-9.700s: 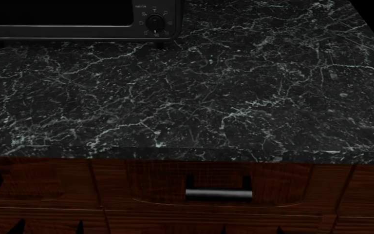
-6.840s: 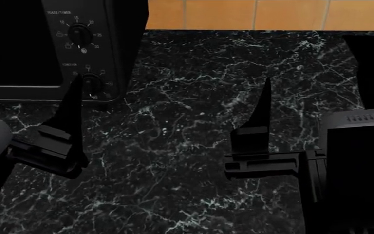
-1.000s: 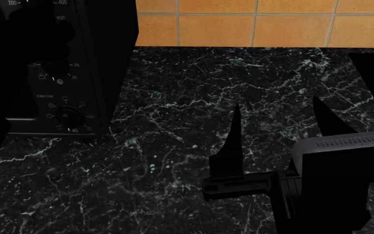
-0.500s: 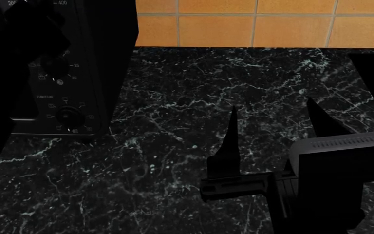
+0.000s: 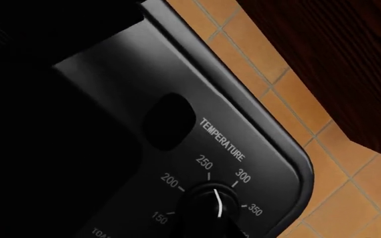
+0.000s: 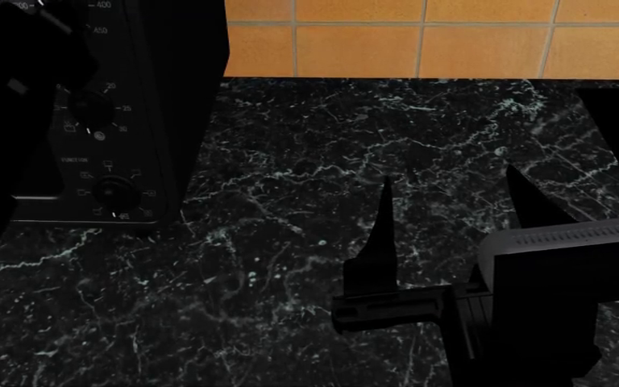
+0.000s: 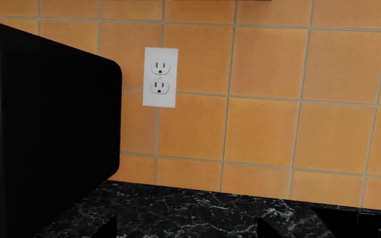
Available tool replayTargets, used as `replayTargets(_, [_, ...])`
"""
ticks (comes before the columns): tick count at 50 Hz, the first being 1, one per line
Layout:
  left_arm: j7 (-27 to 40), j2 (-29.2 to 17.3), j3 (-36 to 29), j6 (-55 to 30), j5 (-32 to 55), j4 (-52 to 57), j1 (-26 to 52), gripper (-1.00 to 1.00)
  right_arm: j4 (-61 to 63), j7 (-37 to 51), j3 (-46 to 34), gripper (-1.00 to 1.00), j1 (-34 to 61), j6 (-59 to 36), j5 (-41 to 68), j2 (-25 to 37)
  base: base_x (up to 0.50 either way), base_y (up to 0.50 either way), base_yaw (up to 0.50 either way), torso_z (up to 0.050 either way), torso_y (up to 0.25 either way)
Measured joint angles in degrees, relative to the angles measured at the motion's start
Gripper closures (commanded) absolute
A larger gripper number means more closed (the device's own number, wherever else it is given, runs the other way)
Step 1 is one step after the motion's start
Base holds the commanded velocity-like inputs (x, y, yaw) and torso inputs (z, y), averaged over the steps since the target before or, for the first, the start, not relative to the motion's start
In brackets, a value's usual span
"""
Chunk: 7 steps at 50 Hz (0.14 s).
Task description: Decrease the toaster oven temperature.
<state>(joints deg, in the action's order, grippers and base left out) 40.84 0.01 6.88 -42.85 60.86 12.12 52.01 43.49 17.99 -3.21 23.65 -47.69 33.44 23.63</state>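
Observation:
The black toaster oven (image 6: 186, 113) stands at the left on the counter; its side also shows in the right wrist view (image 7: 45, 129). In the left wrist view the temperature knob (image 5: 212, 207) sits under the word TEMPERATURE, its white pointer between 250 and 300. My left gripper (image 5: 210, 229) is right at this knob; no spread fingers show beside it, so it seems shut on the knob. In the head view my left arm (image 6: 9, 89) hides that knob. My right gripper (image 6: 454, 218) is open and empty above the counter, right of the oven; it also shows in its wrist view (image 7: 187, 230).
Black marble counter (image 6: 288, 161) runs to an orange tile wall (image 6: 396, 48) with a white outlet (image 7: 160, 77). Below the hidden knob are the timer knob (image 6: 87, 109) and function knob (image 6: 113, 192). A dark object (image 6: 616, 121) stands at the far right.
My left arm has shifted slightly at the top of the oven's panel, uncovering a bit more of the dial marks. My right gripper has barely moved.

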Motion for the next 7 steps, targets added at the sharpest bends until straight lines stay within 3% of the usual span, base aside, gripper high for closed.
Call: replayTargets(7, [-0.62, 0.0, 1.15, 1.08, 2.27, -0.63, -0.3, 1.0, 0.01, 0.11, -0.02, -1.0, 0.03, 0.03, 0.2, 0.09, 0.0, 0.01, 0.01, -0.003, 0.0])
